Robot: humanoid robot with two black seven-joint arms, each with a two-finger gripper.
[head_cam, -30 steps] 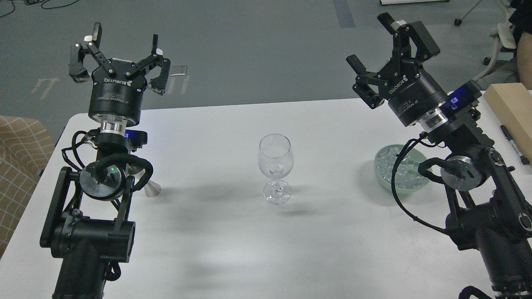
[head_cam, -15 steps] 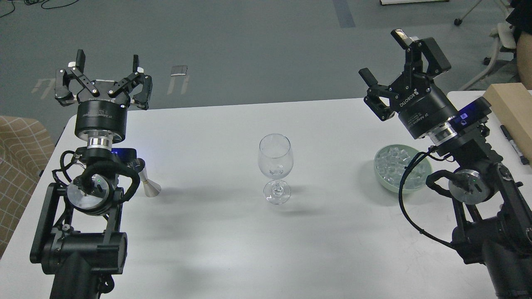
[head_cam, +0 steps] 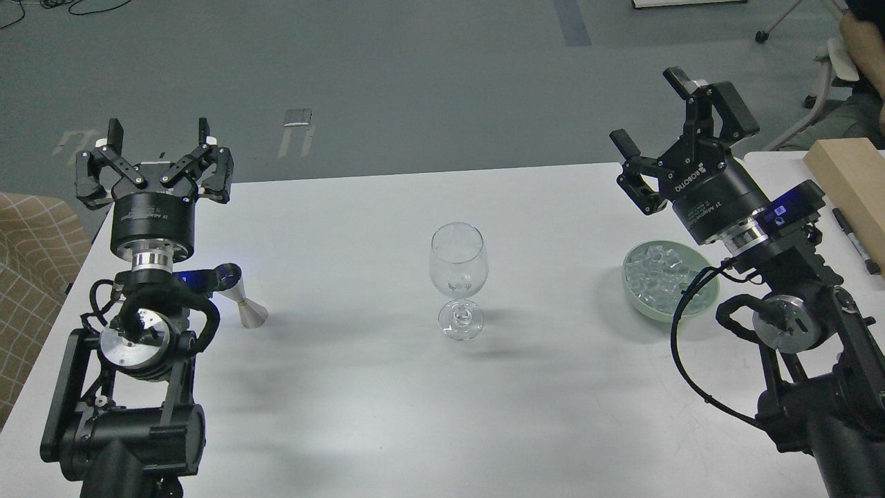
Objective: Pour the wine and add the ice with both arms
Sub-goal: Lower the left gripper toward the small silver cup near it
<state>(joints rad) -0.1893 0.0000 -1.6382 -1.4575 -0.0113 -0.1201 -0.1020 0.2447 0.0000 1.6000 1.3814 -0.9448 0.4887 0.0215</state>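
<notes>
Left gripper [head_cam: 155, 142]: fingers spread wide, nothing between them, pointing up and away over the table's far left edge. Right gripper [head_cam: 667, 131]: fingers also spread apart, empty, tilted up and toward the left, raised over the far right part of the table [head_cam: 387, 415].

Ice [head_cam: 660, 280]: a heap of small clear cubes in a pale green bowl [head_cam: 639, 304], just below and nearer the camera than the right gripper, partly hidden by that arm's wrist and black cable. Not touching the gripper.

Glass [head_cam: 458, 277]: clear stemmed wine glass, upright, mid-table, roughly between the two grippers and nearer the camera than both, well apart from each. Something small and pale shows low in its bowl; can't tell what it is, or whether the bowl holds anything.

Cone [head_cam: 245, 308]: small silver funnel-like piece, standing upright on the table just below and right of the left gripper's wrist, narrow end toward the arm. Whether it touches the arm, can't tell.

Right of the right gripper: a tan box [head_cam: 854, 180] at the table's edge, and a black marker [head_cam: 854, 238] lying beside it.

Left arm [head_cam: 131, 387] rises from the lower left, right arm [head_cam: 823, 373] from the lower right; both black with silver joint caps. Left of the left arm, off the table, a checked tan cushion [head_cam: 31, 277].
</notes>
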